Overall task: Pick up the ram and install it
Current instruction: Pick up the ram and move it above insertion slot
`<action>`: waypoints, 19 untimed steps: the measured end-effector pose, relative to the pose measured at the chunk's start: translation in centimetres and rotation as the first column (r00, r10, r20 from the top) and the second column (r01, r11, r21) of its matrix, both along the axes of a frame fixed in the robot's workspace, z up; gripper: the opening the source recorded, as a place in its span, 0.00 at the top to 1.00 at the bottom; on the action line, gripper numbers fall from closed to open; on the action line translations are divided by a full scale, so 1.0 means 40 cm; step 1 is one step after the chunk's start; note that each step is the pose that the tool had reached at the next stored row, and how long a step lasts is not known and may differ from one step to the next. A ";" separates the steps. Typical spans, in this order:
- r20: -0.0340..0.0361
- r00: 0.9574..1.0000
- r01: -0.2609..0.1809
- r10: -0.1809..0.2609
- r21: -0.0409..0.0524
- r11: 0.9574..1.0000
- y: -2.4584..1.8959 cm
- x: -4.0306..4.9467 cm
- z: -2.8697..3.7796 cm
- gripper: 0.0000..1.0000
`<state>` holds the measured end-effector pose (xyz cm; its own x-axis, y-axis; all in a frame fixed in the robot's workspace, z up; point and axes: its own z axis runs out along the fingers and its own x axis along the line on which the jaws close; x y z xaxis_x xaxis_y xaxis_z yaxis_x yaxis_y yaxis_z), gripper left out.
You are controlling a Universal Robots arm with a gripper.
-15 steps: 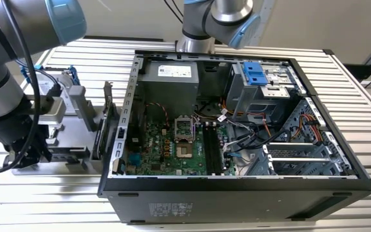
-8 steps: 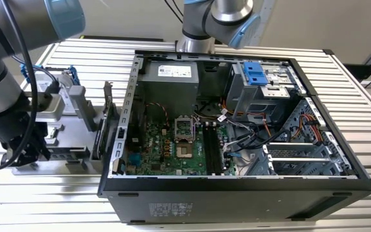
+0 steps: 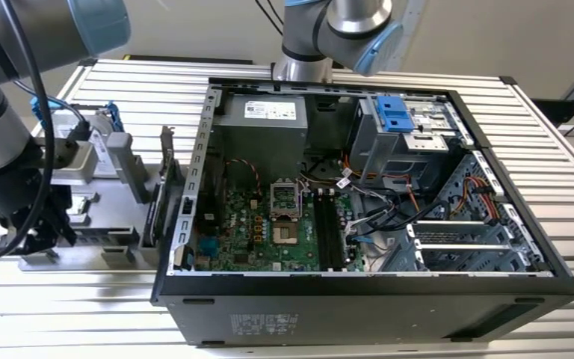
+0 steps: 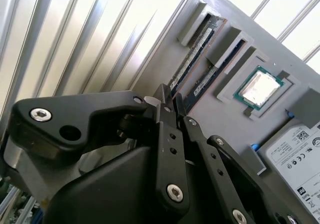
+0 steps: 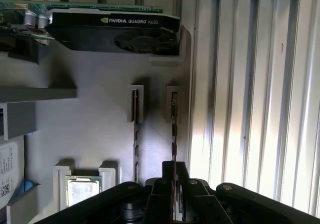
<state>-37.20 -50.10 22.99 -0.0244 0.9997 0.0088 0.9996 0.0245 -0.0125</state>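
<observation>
The black two-fingered gripper [image 5: 174, 173] is down over the grey moulded parts tray [image 5: 100, 134], fingers closed to a sliver on the top edge of the ram [image 5: 173, 129], a long thin green circuit-board stick held on edge above the slot nearest the tray's rim. I'd want it raised straight up from the slot, untwisted, clear of the second green stick [image 5: 135, 129] beside it.

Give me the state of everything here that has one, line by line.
gripper: shut on the ram
ram: in the gripper, lifted out of the tray slot
second stick: on edge in neighbouring slot, untouched
computer case: on its side, open
memory slots: look empty
</observation>
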 end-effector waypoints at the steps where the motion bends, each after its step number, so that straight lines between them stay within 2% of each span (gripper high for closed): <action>1: 0.000 1.000 0.000 0.000 0.000 1.000 0.000 0.000 0.003 1.00; 19: 0.000 1.000 0.000 0.000 0.000 1.000 0.000 0.000 0.032 1.00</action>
<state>-37.20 -50.10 24.28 -0.0244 0.9997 0.0088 0.9996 0.0245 -0.0125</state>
